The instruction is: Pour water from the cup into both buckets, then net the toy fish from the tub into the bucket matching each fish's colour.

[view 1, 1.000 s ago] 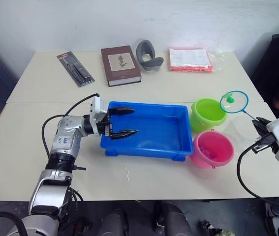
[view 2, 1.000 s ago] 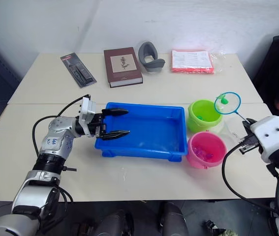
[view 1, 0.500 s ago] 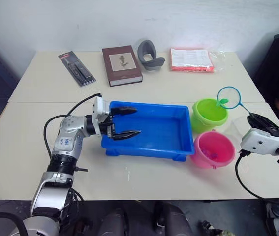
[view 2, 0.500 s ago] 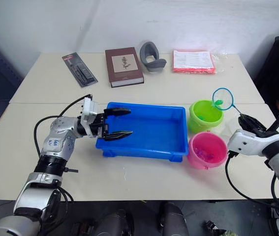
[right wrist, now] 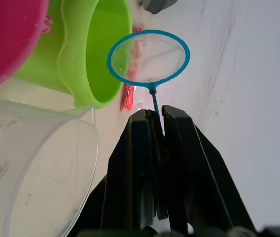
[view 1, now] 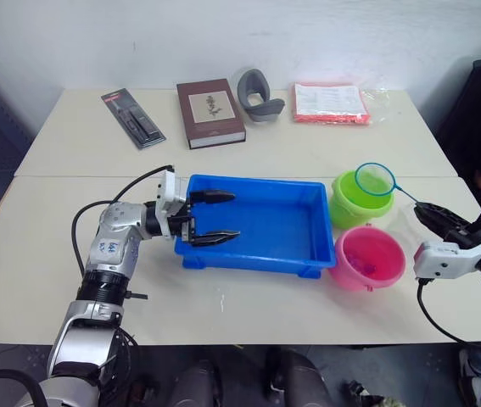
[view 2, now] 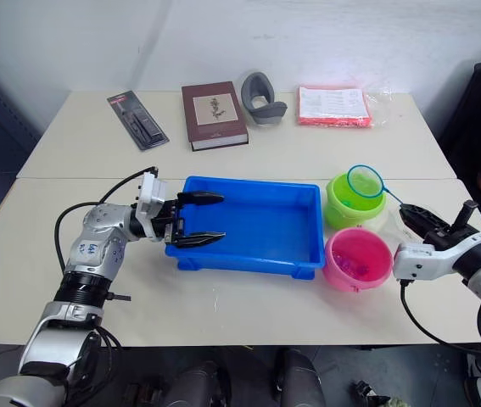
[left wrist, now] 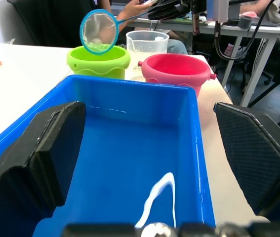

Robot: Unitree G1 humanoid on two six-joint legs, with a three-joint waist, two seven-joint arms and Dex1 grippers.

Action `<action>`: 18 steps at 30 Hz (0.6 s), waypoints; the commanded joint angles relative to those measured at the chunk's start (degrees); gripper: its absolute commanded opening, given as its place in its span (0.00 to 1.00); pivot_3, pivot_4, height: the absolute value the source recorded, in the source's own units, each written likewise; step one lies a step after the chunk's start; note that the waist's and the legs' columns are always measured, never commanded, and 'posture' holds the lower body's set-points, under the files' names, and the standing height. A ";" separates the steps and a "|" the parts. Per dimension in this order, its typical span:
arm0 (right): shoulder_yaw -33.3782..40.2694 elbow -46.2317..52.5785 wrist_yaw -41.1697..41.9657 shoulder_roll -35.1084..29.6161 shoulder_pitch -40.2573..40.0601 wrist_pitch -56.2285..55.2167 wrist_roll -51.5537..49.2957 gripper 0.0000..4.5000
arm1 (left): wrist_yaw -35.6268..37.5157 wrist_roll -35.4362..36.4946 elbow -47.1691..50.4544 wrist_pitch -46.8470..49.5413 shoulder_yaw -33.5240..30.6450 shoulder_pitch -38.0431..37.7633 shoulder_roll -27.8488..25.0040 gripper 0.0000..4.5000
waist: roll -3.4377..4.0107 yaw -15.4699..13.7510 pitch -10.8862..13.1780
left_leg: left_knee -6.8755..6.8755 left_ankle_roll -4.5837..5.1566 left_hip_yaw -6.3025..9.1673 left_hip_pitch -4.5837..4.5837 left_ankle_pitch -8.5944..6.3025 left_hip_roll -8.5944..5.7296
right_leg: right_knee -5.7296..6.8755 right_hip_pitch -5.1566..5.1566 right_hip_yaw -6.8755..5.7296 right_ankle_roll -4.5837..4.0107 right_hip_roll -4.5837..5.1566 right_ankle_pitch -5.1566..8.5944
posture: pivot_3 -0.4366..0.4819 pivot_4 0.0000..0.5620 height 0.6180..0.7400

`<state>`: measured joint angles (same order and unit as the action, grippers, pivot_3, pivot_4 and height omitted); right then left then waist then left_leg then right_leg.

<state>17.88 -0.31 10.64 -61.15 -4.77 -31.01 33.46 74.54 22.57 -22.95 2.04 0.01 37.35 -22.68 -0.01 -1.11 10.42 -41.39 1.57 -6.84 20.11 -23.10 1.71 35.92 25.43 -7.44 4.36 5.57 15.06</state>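
Right pincer (right wrist: 158, 123) pinches the net (view 1: 374, 180) handle, hoop over green bucket (view 1: 356, 199). Thin grip: net may twist. Left pincer (view 1: 209, 218) open, straddling tub (view 1: 257, 263) rim at 9 o'clock.

Tub (view 1: 257, 222) centre of table (view 1: 325, 153); two buckets (view 1: 357, 197) right of it; book (view 1: 210, 113) behind

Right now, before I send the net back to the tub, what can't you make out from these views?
- Green bucket: its inside is screened by its wall and by the net over it, so any fish there are hidden.
- Pink bucket: small pink shapes inside, too small to count.
- Tub: the left gripper covers the middle of its left rim.
- Cup: cut off by the right wrist view's edge; water level unclear.
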 commanded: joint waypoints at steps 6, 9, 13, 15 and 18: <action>2.81 7.94 8.70 4.96 2.11 7.47 -25.50 0.00 | 0.04 1.76 3.88 1.09 -1.51 0.46 -1.61 0.99 | 0.00 -0.03 0.00 | -0.01 0.00 0.02 0.01 0.00 0.00 | 0.00 0.00 -0.01 0.00 0.00 0.00 | 0.48 0.27 1.00; 0.42 17.63 19.27 7.38 1.89 17.65 -47.62 0.00 | 1.96 2.35 4.51 1.09 -2.46 0.11 -4.47 0.99 | 0.01 0.20 0.00 | -0.01 -0.01 0.09 -0.01 0.01 0.04 | 0.02 0.00 -0.04 -0.01 -0.06 0.00 | 0.48 0.27 1.00; -0.25 24.55 25.22 8.04 2.22 27.36 -59.26 0.00 | 6.15 4.54 6.98 3.49 -3.51 -1.25 -9.19 0.99 | 0.00 0.24 0.01 | -0.04 0.00 0.12 0.00 0.01 0.04 | 0.02 -0.01 -0.09 -0.02 -0.03 0.00 | 0.48 0.27 1.00; -2.40 28.93 29.07 7.96 1.53 31.30 -64.84 0.00 | 11.97 6.28 9.10 3.80 -4.03 -3.66 -13.43 0.99 | 0.01 0.26 0.01 | -0.06 0.01 0.13 0.02 0.01 0.03 | 0.01 -0.01 -0.09 -0.02 0.00 0.00 | 0.48 0.27 1.00; -9.55 37.95 35.66 5.50 -0.35 41.63 -75.68 0.00 | 16.50 8.12 13.47 7.04 -6.05 -9.66 -21.70 0.99 | 0.02 0.56 0.02 | 0.00 0.01 0.15 0.01 0.01 0.07 | -0.04 0.00 -0.11 -0.05 -0.01 0.01 | 0.48 0.27 1.00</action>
<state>10.14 32.33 43.10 -54.41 -4.65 6.77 -36.38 86.05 28.68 -12.40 7.68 -3.71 28.60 -42.34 0.01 -0.55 10.44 -41.38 1.58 -6.65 20.12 -23.09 1.79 35.89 25.43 -7.52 4.29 5.58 15.08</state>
